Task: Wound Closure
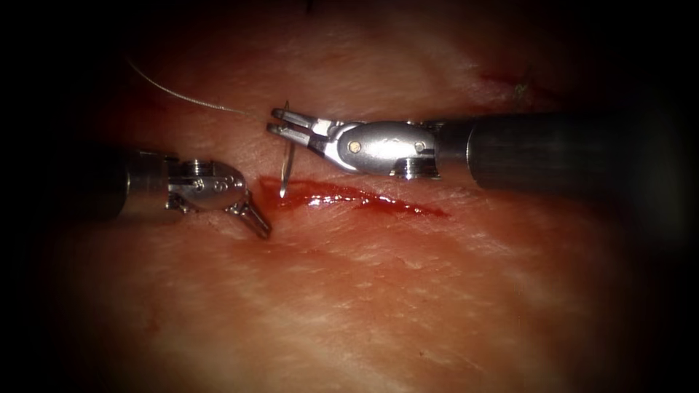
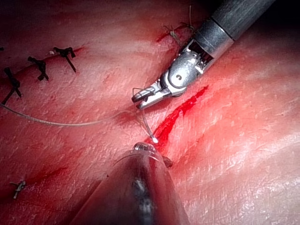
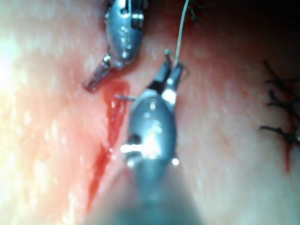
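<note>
**Needle in my right hand, tip at the left end of the cut**

My right hand [image 1: 280, 124] is clamped on the needle [image 1: 287, 156], gripping it near the thread end of its curve. The rest of the needle hangs down from the jaws with its tip at the left end of the cut [image 1: 349, 196]. From the endoscope view I can't tell whether the tip is touching the red fluid [image 1: 328, 195] or has gone into the tissue [image 1: 408, 291]. The thread [image 1: 189, 98] runs from the jaws up and away to the left, lying slack over the tissue.

My left hand [image 1: 258, 222] holds nothing. Its jaws are together, with the tip resting on or just above the tissue beside the left end of the cut, near the needle tip.

I judge the needle to be light, thin and stiff, and slick when wet. It would turn easily in a loose grip, so the place to hold it is on the body of the curve, away from the sharp tip, clamped firmly across the jaws. The thread looks fine and limp, and I would expect it to snag or fray if pinched hard. The tissue seems soft and wet, likely to tear if the edge is taken too close to the cut
</note>
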You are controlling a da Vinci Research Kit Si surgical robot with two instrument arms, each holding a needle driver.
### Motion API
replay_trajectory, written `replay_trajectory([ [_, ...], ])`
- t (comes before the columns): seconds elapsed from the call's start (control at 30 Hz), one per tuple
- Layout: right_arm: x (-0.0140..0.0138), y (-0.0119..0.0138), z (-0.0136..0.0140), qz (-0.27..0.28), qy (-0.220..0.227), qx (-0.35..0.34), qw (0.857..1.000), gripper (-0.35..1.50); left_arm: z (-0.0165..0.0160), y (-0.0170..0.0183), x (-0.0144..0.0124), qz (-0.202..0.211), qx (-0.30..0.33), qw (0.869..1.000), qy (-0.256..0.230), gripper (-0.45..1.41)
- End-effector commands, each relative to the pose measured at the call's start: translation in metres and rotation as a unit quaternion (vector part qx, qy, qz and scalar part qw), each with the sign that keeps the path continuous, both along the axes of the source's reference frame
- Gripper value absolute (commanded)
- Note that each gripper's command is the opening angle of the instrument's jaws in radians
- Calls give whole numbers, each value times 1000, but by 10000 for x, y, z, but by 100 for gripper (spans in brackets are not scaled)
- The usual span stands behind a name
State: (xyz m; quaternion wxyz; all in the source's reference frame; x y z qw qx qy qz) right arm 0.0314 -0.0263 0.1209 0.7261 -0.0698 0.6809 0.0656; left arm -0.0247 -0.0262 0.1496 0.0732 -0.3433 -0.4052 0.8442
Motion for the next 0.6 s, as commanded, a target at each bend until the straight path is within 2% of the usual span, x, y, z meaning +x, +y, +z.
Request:
replay_trajectory([
  [0.03, 6, 0, 5, -1, 0, -1, 1000, -35, 5, -5, -5, 1, 2, 1000, -1, -43],
  [0.3, 7, 0, 3, -1, 2, 6, 1000, -35, -3, -14, 8, 4, 0, 1000, -3, -43],
  [0.4, 7, 0, 1, 2, 8, 30, 1000, -35, -2, -16, 17, 4, -5, 1000, -4, -45],
  [0.6, 8, 0, 1, 6, 16, 79, 997, -35, 1, -16, 18, 4, -6, 1000, -4, -45],
])
